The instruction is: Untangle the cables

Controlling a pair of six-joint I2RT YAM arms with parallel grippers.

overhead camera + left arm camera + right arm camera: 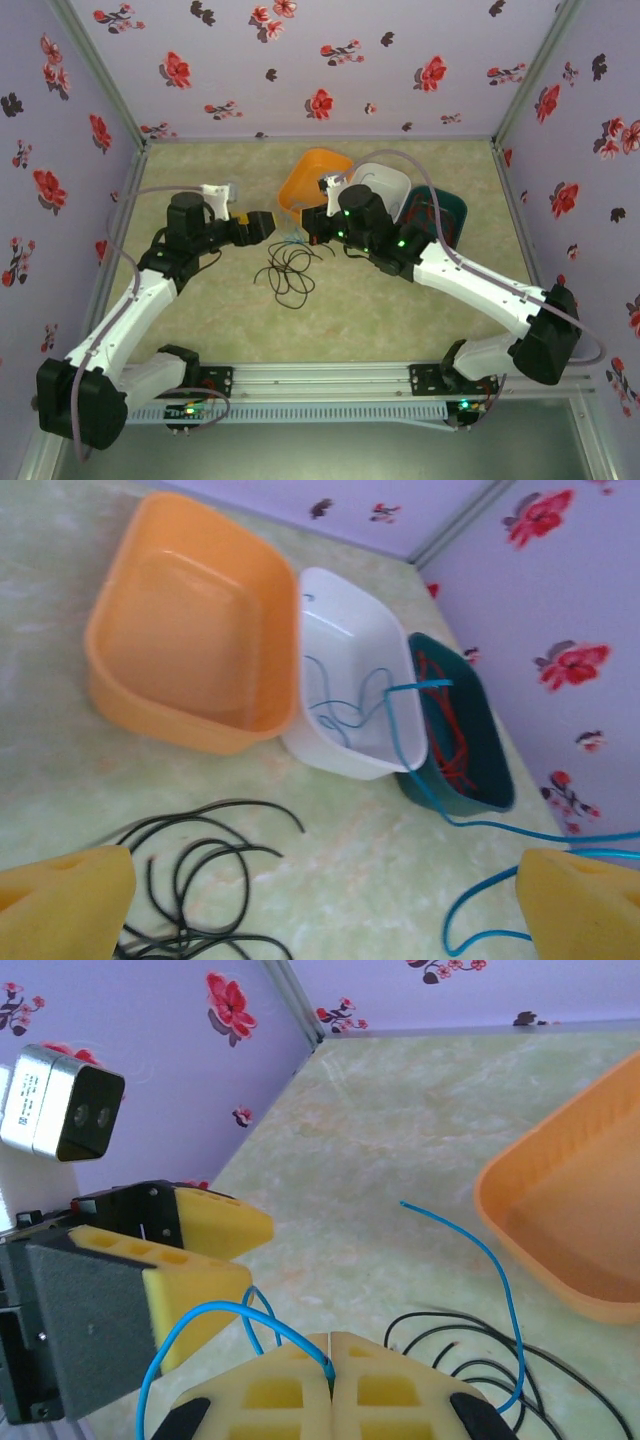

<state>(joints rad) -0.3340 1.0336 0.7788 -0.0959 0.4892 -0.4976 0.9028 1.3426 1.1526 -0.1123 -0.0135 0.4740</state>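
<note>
The blue cable [497, 1265] is pinched between the shut pads of my right gripper [330, 1368], and loops of it arch away on both sides. In the left wrist view the blue cable [470, 825] hangs in the air in front of the trays. My left gripper [320, 910] stands wide open with the black cable and a loop of the blue cable in view between its yellow fingers [65, 900]. Its jaws [258, 1252] hover just left of my right gripper. The black cable [290, 270] lies in a loose pile below both grippers. Bunched inside the teal tray [495, 765] is the red cable [450, 730].
An orange tray [315, 178] with nothing in it stands at the back, with the white tray [388, 183] and the teal tray [448, 208] in a row to its right. Flowered walls close in the back and both sides. The arm bases sit on a rail at the near edge.
</note>
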